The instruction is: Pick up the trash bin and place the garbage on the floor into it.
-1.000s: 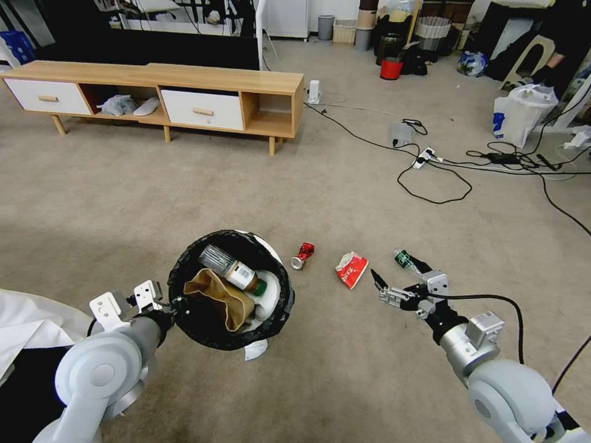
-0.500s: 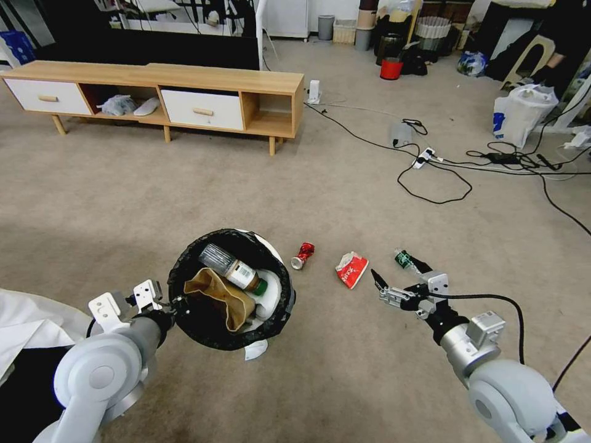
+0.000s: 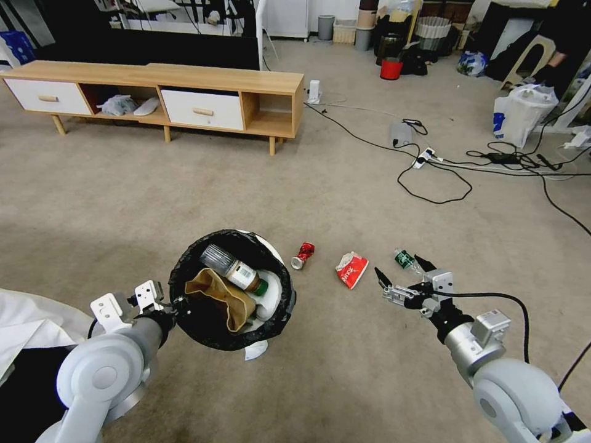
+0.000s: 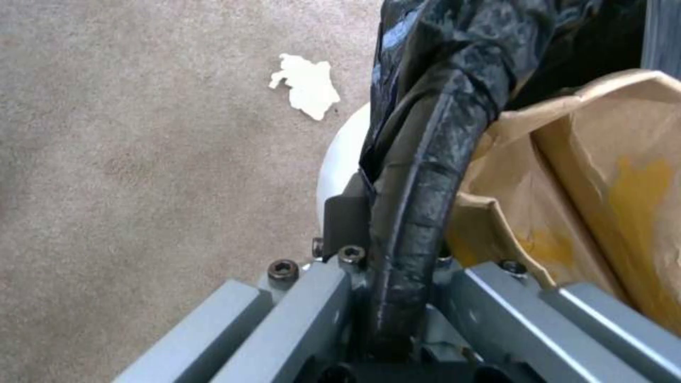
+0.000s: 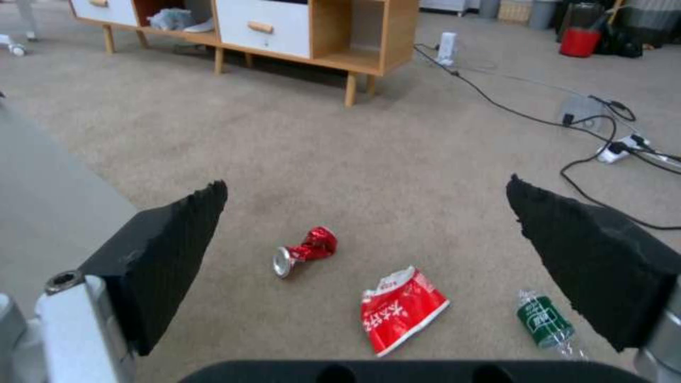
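Bins held: one trash bin (image 3: 274, 307), a small round white tub with a crinkly black bag (image 4: 433, 133) folded over its rim, tilted toward the camera in the head view
Inside the bin: one crumpled brown paper bag (image 3: 221, 298) with a yellowish stain, one bottle (image 3: 234, 269) with a white label and green cap lying across it, and something white under them that I cannot make out
Loose garbage on the carpet: four pieces – one crushed red can (image 3: 302, 255), one red-white snack wrapper (image 3: 352, 269), one small green-labelled bottle (image 3: 405, 260), one white tissue (image 3: 255, 349)
Layout: can, wrapper and green-labelled bottle lie in a rough row between the bin and the right arm, each apart from the next; the tissue sits just beside the near side of the bin
Left gripper (image 4: 397, 298): clamped on the bin's bag-covered rim, one finger outside against the white wall, the other inside by the paper bag
Right gripper (image 3: 403, 278): spread wide, holding nothing, hovering above the carpet near the green-labelled bottle; its two black pads (image 5: 170, 250) frame the can and wrapper in the wrist view
Background: one wooden cabinet (image 3: 184, 80) with two white drawers, and black cables (image 3: 431, 178) across the floor
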Tool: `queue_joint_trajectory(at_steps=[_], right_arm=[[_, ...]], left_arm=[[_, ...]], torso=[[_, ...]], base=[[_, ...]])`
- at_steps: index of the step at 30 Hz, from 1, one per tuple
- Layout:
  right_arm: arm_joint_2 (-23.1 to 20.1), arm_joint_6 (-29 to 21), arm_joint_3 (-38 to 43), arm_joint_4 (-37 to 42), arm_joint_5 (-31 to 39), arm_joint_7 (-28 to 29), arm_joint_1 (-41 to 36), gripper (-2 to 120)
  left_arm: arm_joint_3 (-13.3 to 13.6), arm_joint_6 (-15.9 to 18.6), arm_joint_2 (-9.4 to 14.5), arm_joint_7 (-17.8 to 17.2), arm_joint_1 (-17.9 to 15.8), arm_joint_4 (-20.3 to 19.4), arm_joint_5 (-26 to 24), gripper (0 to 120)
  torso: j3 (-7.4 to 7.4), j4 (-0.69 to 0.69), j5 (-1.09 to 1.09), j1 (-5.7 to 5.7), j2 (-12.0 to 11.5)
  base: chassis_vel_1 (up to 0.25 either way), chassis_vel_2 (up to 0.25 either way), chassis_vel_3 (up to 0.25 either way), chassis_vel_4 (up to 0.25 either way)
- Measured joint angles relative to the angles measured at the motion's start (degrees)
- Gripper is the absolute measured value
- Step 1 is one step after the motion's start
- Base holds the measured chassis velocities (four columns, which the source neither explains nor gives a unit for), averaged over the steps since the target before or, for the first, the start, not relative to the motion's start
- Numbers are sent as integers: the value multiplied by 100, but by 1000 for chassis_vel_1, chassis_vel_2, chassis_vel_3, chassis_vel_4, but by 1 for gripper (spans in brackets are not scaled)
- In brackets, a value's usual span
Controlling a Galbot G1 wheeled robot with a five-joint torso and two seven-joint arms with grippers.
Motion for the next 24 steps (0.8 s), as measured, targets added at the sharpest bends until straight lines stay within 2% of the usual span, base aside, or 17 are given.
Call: queue_joint_trajectory(at_steps=[16, 24], right_arm=[[45, 91, -60, -30, -96, -37, -53, 100], [39, 224, -94, -66, -116, -50, -67, 100]], left_arm=[[6, -22, -27, 37, 64, -28, 94, 0], [12, -75, 7, 275, 79, -32, 432, 0]], torso=[[0, 0, 0, 0, 0], [0, 0, 0, 0, 0]], base=[[0, 0, 0, 0], [0, 0, 0, 0]])
